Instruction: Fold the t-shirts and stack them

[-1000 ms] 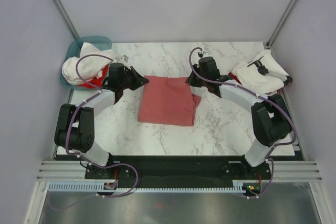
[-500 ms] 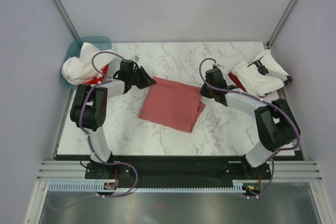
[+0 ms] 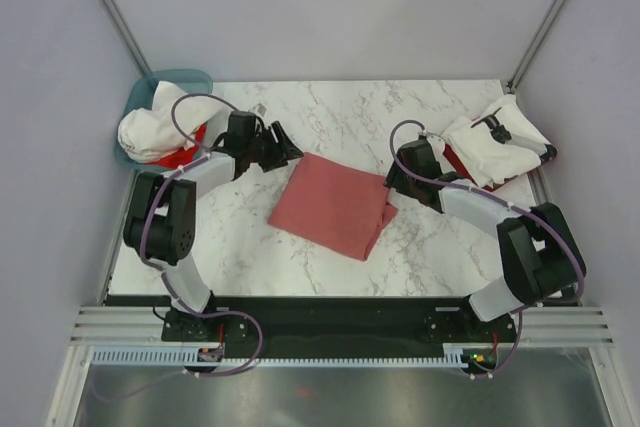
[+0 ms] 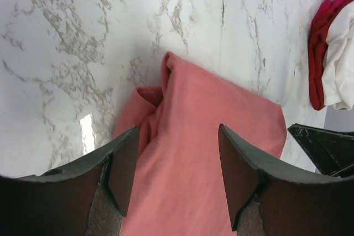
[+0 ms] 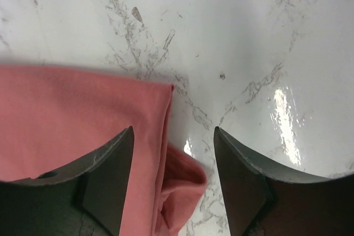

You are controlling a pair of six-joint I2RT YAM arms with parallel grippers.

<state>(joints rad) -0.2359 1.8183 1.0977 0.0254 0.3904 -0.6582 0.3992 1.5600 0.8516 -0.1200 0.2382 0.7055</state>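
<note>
Eyes on the dusty salmon-red cotton t-shirt (image 3: 333, 207): it's folded flat mid-bench, a near-square packet, turned a bit so its far edge slopes down from the left arm (image 3: 200, 172) twd the right arm (image 3: 470, 202). Left jaws are spread wide w/ nothing in them, hanging at the far-left corner. On your left wrist cam the cloth runs out btw the two fingers (image 4: 121, 169), w/ a small bunched tuck at that corner. Right jaws are spread too and empty, at the far-right corner. That wrist cam shows the folded corner just left of centre and bare white marble bench (image 5: 249, 53) to the other side.

So it's one arm per corner on the same far edge, and the packet lies from both jaws back twd the bases. The folded pile of white t-shirts on red (image 3: 500, 145) sits far right, near the right arm. The loose white and red heap (image 3: 155, 129) is over the teal plastic basket (image 3: 185, 77), far left. My read: the fold looks done and the shift to the pile is next. It goes rightward, so the right arm is nearer, and you'd prob. want both corners pinched to keep the packet shut.
</note>
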